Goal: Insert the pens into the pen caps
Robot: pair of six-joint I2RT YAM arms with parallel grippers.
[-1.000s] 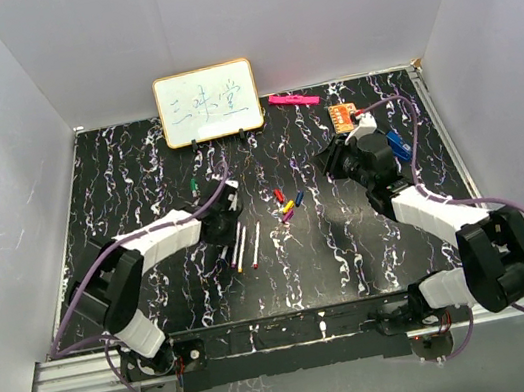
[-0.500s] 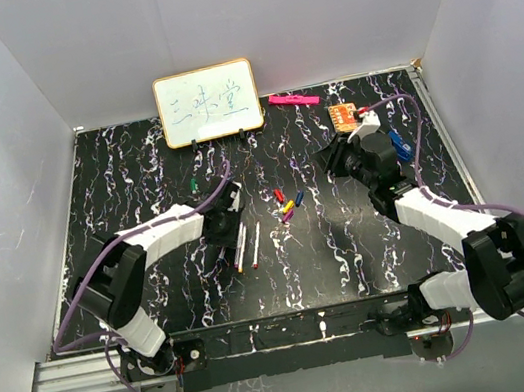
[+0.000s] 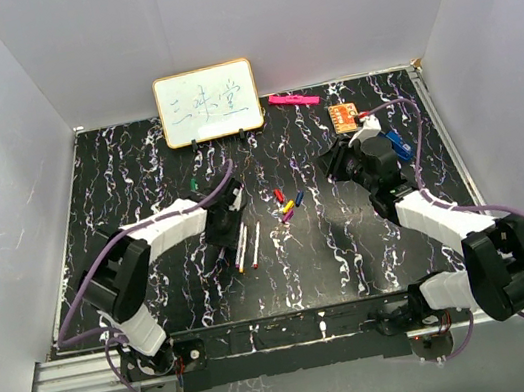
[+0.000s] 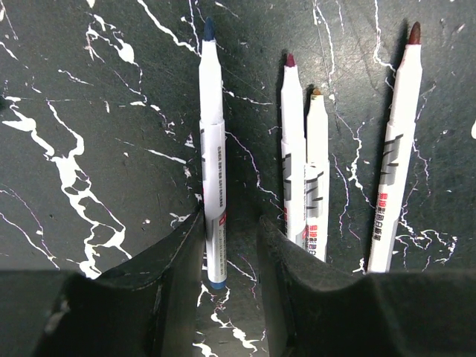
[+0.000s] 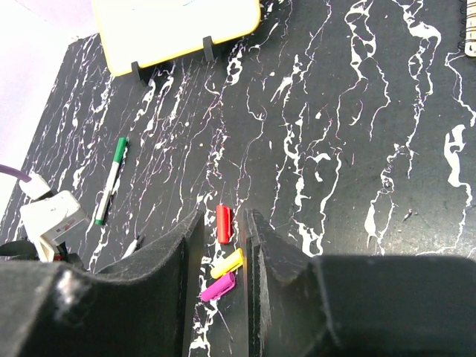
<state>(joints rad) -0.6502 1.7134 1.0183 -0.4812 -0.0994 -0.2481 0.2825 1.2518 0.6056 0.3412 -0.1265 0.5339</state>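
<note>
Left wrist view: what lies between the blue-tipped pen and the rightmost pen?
The maroon-tipped pen and the olive-tipped pen, side by side; left wrist view shows it.

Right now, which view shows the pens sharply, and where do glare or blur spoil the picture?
Left wrist view: the pens are sharp; the left gripper is dark and soft. Right wrist view: the whiteboard is washed out by glare; the red cap is clear. Top external view: even light, the pen caps tiny.

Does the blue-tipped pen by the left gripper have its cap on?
No, the blue-tipped pen lies between the fingers of the left gripper with its tip bare.
</note>
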